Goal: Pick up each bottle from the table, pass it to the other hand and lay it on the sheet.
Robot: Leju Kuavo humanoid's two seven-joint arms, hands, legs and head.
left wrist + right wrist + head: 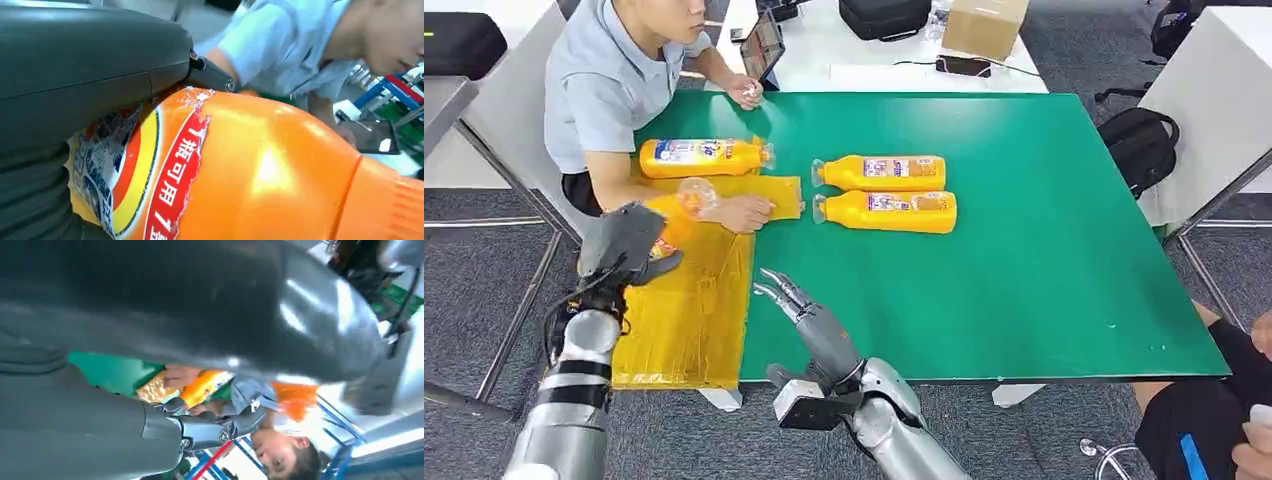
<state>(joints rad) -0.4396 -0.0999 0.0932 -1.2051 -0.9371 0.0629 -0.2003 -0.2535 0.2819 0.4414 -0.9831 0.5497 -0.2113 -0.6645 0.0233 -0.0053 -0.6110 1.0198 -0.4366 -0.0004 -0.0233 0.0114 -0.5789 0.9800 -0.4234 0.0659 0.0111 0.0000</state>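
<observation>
While the left hand (pixel 624 243) hangs over the left edge of the green table (pixel 1044 260), it grips an orange bottle (pixel 676 215) above the yellow sheet (pixel 689 310), cap end pointing far and right. The right hand (pixel 796 303) sits just right of the sheet near the table's near edge, fingers spread and straight, holding nothing. There's plenty of bare green to the right of it, all the way to the table's right edge.

On the far end of the sheet lies a second bottle (pixel 704 157) on its side, cap to the right. Two more bottles (pixel 882 172) (pixel 889 211) lie side by side on the green just right of the sheet, caps to the left, close together. A person's hand (pixel 746 212) rests on the sheet's far right corner, right beside the held bottle.

The sheet is glossy and crinkled, hanging off the near edge. The bottles are smooth orange plastic with rounded shoulders and printed labels. In the left wrist view the held bottle's label (pixel 150 180) is torn along one edge, and the ribbed cap is cut off by the frame. The grey hand cover hides the fingers wrapped around it. The right wrist view is blurred and mostly dark cover.
</observation>
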